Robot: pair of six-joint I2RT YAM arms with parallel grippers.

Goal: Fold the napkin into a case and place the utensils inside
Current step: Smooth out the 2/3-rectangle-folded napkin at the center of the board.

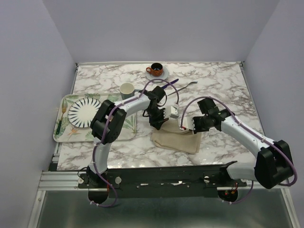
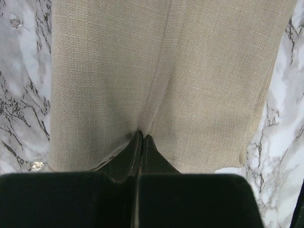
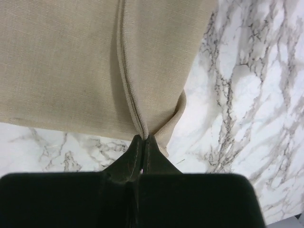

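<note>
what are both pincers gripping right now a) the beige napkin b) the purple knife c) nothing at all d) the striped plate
a: the left pincer and the right pincer are each shut on a pinched fold of the beige napkin.

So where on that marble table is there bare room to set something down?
Bare marble lies at the far right, past the fork, and in the near-left strip in front of the tray. The middle is crowded: the left claw and right claw pinch the napkin, with the mug, purple knife and orange cup behind.
</note>
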